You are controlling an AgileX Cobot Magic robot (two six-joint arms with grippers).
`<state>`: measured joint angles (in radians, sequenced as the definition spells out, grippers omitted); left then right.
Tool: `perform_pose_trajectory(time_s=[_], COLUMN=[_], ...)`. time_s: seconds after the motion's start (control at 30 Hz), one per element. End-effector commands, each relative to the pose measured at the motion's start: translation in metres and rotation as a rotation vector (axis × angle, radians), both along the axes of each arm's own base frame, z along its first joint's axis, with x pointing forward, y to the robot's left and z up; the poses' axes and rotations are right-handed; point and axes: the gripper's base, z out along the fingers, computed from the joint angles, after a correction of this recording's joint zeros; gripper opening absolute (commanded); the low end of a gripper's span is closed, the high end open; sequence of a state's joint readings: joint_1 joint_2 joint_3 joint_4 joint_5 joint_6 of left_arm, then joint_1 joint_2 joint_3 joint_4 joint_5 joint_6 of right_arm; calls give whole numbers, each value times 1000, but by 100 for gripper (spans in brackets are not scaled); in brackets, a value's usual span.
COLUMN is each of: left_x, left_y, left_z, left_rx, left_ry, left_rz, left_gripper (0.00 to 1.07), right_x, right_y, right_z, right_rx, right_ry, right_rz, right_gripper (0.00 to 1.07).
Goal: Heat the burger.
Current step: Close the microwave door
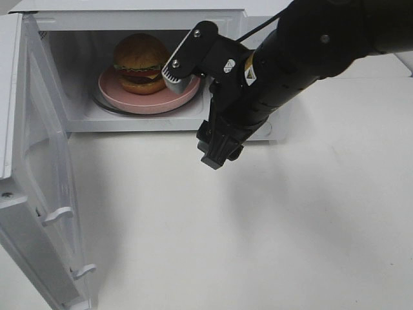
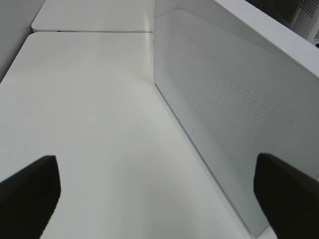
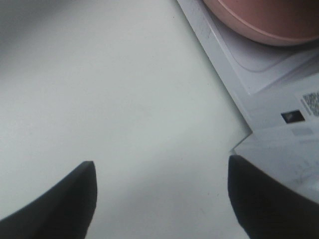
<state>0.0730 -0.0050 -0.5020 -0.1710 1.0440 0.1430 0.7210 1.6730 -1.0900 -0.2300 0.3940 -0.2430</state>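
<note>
Right gripper [image 1: 197,113], black, carried on a thick black arm [image 1: 310,51] that reached in from the right, nearest the high camera. Its jaws stood wide apart and held nothing. One finger [image 1: 184,58], faced with a grey plate and tipped with a ribbed pad, lay in front of the oven opening. The other finger [image 1: 218,150], black, hung over the table just before the oven's front edge.

In the right wrist view, the same gripper [image 3: 160,160] showed two dark fingertips with only the flat white table [image 3: 124,89] between them. Beyond them ran the front edge of the boxy white microwave oven [image 3: 234,64], with the rim of a round pink plate [image 3: 259,20] inside it. A small printed label [image 3: 311,102] sat on the oven's front. The fingertips were apart from both plate and oven.

The round burger [image 1: 139,61], with a glossy golden-brown bun, green lettuce frill, red tomato and yellow cheese, sat upright on the pink plate [image 1: 151,100] inside the cavity of the microwave oven [image 1: 71,77].

The white oven door [image 1: 39,168] stood swung fully open on the left, with two white latch hooks [image 1: 58,214] showing on it. The table [image 1: 290,226] spread in front of the oven.

Left gripper [image 2: 155,164], seen in the left wrist view: jaws wide apart, empty, over the table [image 2: 89,109]. Beside it stood an upright white panel [image 2: 224,109] with a fine dotted mesh. This panel was the open oven door.
</note>
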Motion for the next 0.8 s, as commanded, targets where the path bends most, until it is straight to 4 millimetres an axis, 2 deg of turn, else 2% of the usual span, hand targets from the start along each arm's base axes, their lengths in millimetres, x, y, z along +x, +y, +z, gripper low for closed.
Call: perform_pose_trajectory(time_s=[0.03,0.27,0.5,0.53,0.8], left_x=[-3,-3,-3,-3,-3], left_y=[0,0,0,0,0], left_z=[0,0,0,0,0], left_rx=[-7,-7,-7,-7,-7], left_ry=[-27,-27,-27,-27,-27], left_rz=[-5,-5,-5,-5,-5], left_gripper=[98,98,98,98,98], right_x=[-13,-37,-58,-66,-91], right_y=[-11,-34,-55,-63,-88], right_z=[8,9,11,12,19], right_rx=[87,116,52,23,-46], right_ry=[53,137,186,210,249], right_rz=[-154,-313,-358,-383,-423], right_gripper=[71,82,78,76,76])
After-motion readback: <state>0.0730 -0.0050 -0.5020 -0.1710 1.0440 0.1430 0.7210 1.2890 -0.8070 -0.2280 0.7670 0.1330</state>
